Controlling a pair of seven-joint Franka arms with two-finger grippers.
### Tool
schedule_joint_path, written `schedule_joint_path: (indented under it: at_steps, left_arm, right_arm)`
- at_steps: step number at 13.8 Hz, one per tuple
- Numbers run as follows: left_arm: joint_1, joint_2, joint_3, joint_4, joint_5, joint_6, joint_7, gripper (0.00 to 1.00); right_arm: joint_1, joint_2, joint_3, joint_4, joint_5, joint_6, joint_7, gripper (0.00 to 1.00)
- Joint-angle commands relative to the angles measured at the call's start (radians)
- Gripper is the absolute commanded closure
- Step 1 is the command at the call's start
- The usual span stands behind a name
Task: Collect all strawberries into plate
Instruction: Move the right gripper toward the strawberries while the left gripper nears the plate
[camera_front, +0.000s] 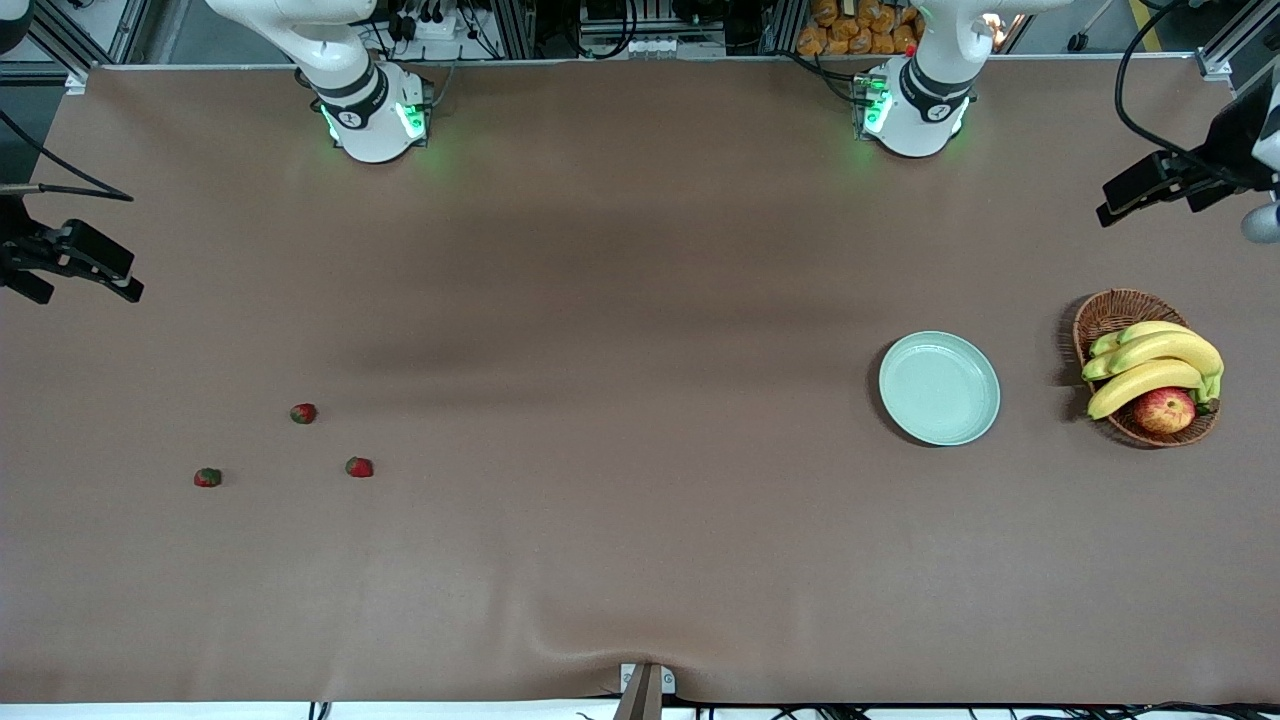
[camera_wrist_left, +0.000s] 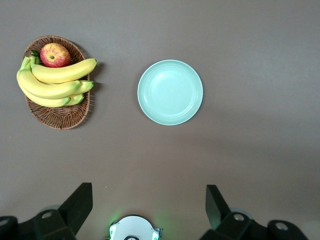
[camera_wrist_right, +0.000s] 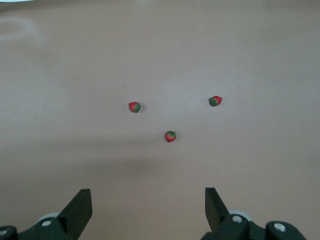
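Three small red strawberries with green tops lie on the brown table toward the right arm's end: one (camera_front: 303, 413), one (camera_front: 359, 467) and one (camera_front: 208, 478). The right wrist view shows the same three apart from each other (camera_wrist_right: 134, 106) (camera_wrist_right: 171, 136) (camera_wrist_right: 215, 101). My right gripper (camera_front: 125, 275) (camera_wrist_right: 147, 195) hangs high above that end of the table, open and holding nothing. The pale mint-green plate (camera_front: 939, 388) (camera_wrist_left: 170, 92) sits bare toward the left arm's end. My left gripper (camera_front: 1110, 200) (camera_wrist_left: 149, 192) hovers high near it, open and holding nothing.
A brown wicker basket (camera_front: 1100, 315) (camera_wrist_left: 60, 114) with bananas (camera_front: 1150, 365) (camera_wrist_left: 55, 82) and a red-yellow apple (camera_front: 1164, 410) (camera_wrist_left: 55, 55) stands beside the plate, closer to the table's end. Both arm bases (camera_front: 370, 115) (camera_front: 915, 105) stand along the edge farthest from the front camera.
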Motion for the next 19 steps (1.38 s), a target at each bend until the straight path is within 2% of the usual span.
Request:
schedule_joint_path:
  at_steps: [1,4,10,12,15,19]
  left_arm:
    - [-0.009,0.057,-0.001,0.025,0.038,-0.001,0.0,0.0]
    - [-0.012,0.094,-0.003,0.022,0.037,0.06,0.008,0.0]
    - [-0.021,0.131,-0.005,0.022,0.038,0.116,0.014,0.0]
    - [-0.022,0.142,-0.005,0.025,0.037,0.163,0.014,0.0]
    - [-0.025,0.235,-0.006,0.062,0.026,0.237,0.012,0.0]
    - [-0.028,0.296,-0.028,0.066,0.018,0.318,0.002,0.0]
  right_arm:
    - [-0.011,0.03,0.005,-0.027,0.016,0.019,-0.002,0.0]
    - [-0.005,0.06,0.005,-0.026,0.014,0.022,-0.002,0.0]
    - [-0.039,0.221,0.005,-0.028,-0.013,0.114,-0.011,0.0]
    - [-0.063,0.278,0.005,-0.026,-0.029,0.169,-0.016,0.0]
    - [-0.1,0.364,0.005,-0.02,-0.072,0.298,-0.017,0.0]
    - [-0.192,0.506,0.005,0.002,-0.055,0.499,-0.146,0.0]
